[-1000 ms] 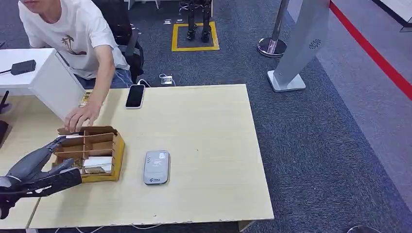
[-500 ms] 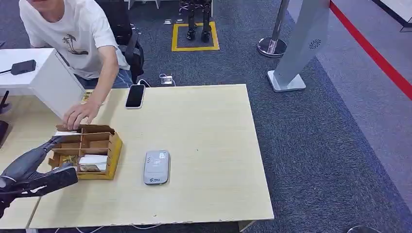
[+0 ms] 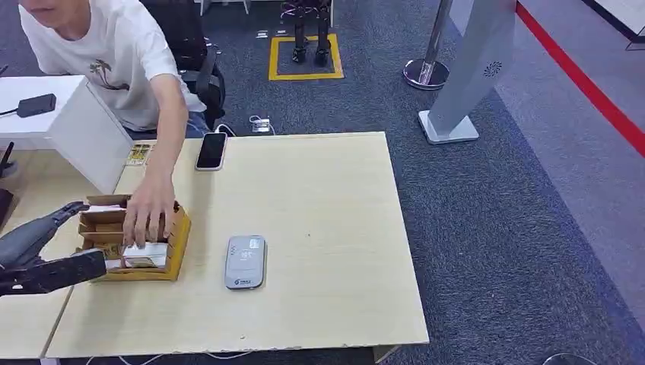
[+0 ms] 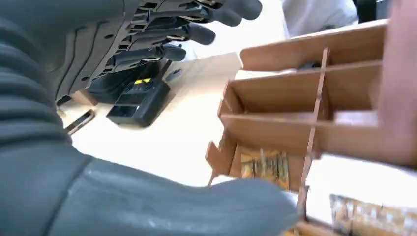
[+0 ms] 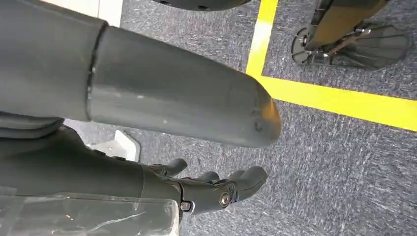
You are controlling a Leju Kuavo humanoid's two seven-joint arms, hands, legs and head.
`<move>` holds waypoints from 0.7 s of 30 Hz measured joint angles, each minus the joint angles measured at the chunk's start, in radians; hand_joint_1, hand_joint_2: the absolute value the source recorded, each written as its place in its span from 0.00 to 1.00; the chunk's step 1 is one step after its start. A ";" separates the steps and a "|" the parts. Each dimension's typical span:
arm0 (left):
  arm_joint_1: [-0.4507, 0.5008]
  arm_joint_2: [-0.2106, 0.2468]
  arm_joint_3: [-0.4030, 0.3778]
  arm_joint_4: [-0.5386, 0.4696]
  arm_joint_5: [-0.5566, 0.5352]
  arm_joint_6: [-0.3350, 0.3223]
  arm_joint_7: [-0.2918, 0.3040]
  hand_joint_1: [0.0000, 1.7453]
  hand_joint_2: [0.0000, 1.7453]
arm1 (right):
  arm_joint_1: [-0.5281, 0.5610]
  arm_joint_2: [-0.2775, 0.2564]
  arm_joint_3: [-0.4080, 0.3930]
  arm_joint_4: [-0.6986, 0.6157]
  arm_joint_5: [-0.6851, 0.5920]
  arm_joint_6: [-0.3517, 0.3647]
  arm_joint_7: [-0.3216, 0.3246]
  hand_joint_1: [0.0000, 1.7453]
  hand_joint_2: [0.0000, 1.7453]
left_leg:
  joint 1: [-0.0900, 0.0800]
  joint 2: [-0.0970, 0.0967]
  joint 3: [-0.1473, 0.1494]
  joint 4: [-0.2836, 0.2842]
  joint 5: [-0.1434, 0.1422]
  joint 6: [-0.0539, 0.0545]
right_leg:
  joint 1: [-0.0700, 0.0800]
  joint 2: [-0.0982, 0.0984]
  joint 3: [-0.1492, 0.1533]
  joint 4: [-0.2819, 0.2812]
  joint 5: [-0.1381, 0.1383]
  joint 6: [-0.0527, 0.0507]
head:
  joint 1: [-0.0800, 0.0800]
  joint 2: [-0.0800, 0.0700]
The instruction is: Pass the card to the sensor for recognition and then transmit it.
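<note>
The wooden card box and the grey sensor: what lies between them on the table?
Nothing: in the head view, the stretch of table between the wooden card box and the grey sensor is bare.

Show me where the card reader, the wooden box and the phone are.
card reader (image 3: 245,262), head view, middle of its grey top face.
wooden box (image 3: 181,233), head view, its side wall nearest the reader.
phone (image 3: 211,150), head view, middle of its dark screen.

no readable text, sensor (image 3: 245,261) markings too small
</note>
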 joint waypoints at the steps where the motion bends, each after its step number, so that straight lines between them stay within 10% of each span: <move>1: -0.034 0.003 -0.008 0.009 0.012 -0.022 0.006 0.00 1.00 | -0.002 0.000 0.000 0.000 -0.005 -0.003 -0.002 0.00 0.00 | 0.000 0.000 0.000 0.000 0.000 0.000 | 0.000 0.000 0.000 0.000 0.000 0.000 | 0.000 0.000; 21: -0.579 -0.040 -0.319 0.242 0.114 -0.082 0.028 0.00 1.00 | -0.057 0.002 0.000 0.000 -0.031 -0.026 -0.021 0.00 0.00 | 0.000 0.000 0.000 0.001 0.001 0.001 | 0.000 0.000 -0.001 0.000 0.001 -0.001 | 0.000 0.000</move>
